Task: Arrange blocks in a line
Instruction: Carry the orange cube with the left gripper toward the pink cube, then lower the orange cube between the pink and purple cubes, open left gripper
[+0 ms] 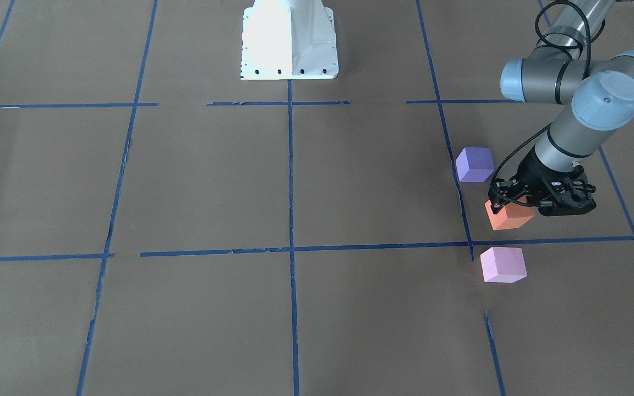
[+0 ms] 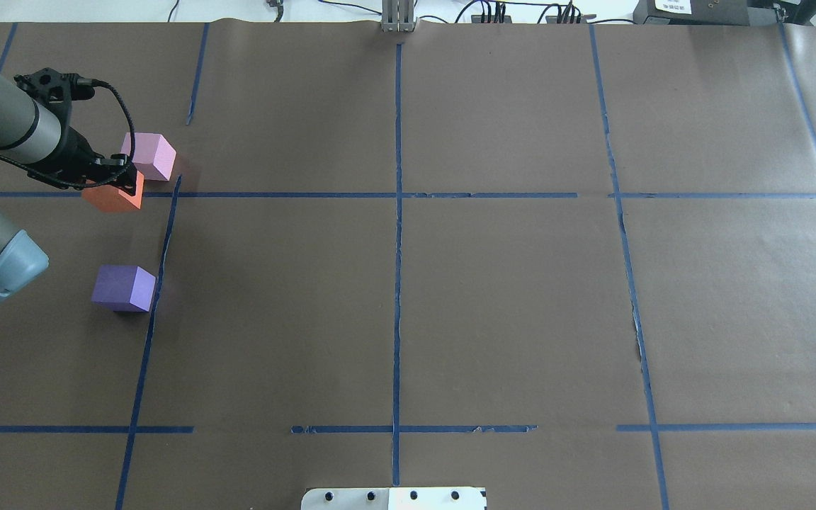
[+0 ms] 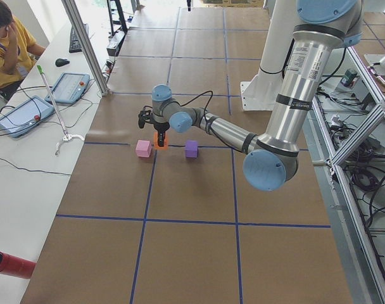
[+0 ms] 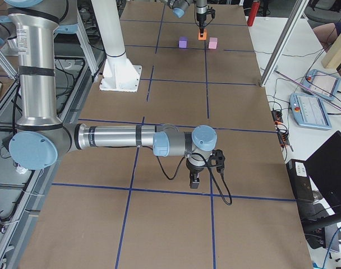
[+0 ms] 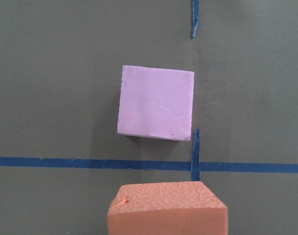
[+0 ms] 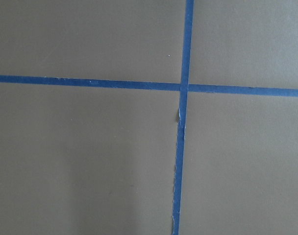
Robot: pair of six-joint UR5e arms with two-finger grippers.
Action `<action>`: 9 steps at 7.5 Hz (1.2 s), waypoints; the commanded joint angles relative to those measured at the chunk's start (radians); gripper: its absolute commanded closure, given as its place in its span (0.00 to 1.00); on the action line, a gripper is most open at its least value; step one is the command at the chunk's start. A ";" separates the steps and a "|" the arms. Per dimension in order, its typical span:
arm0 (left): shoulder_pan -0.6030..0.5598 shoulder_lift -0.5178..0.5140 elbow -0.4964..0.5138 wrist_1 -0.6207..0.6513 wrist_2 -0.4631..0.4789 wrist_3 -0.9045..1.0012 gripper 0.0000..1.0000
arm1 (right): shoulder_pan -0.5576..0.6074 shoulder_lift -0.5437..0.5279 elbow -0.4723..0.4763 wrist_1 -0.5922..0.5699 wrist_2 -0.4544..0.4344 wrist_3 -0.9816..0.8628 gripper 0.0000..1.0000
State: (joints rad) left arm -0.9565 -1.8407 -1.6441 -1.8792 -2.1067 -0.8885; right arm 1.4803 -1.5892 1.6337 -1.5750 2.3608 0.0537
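The left end effector (image 1: 518, 206) is clamping the orange block (image 1: 507, 219). The violet block (image 1: 475, 164) is lying robot-side of it and the pink block (image 1: 503, 264) just beyond it, forming a rough row running outward beside a blue tape line (image 1: 458, 184). The left wrist view is showing the pink block squared to the tape. The right end effector (image 4: 195, 180), well apart from the orange block over open worktop (image 4: 176, 101), is showing only in the side views, so its grip cannot be told.

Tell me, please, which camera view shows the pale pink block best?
The left wrist view: the pale pink block is large and central, its top face unobstructed. The front-facing and overhead views show it small; both side views show it tiny, and the right wrist view not at all.
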 commanded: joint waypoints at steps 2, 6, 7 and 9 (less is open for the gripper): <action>0.005 -0.015 0.075 -0.030 -0.001 -0.001 0.67 | 0.000 0.000 0.000 0.000 0.000 0.002 0.00; 0.051 -0.023 0.104 -0.080 0.001 -0.001 0.66 | 0.000 0.000 0.000 0.000 0.000 0.000 0.00; 0.054 -0.025 0.104 -0.078 0.001 -0.003 0.65 | 0.000 0.000 0.000 0.001 0.000 0.000 0.00; 0.056 -0.025 0.107 -0.078 0.002 -0.003 0.64 | 0.000 0.000 0.000 0.001 0.000 0.000 0.00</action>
State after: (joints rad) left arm -0.9022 -1.8648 -1.5386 -1.9575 -2.1052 -0.8910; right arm 1.4803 -1.5892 1.6337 -1.5741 2.3614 0.0537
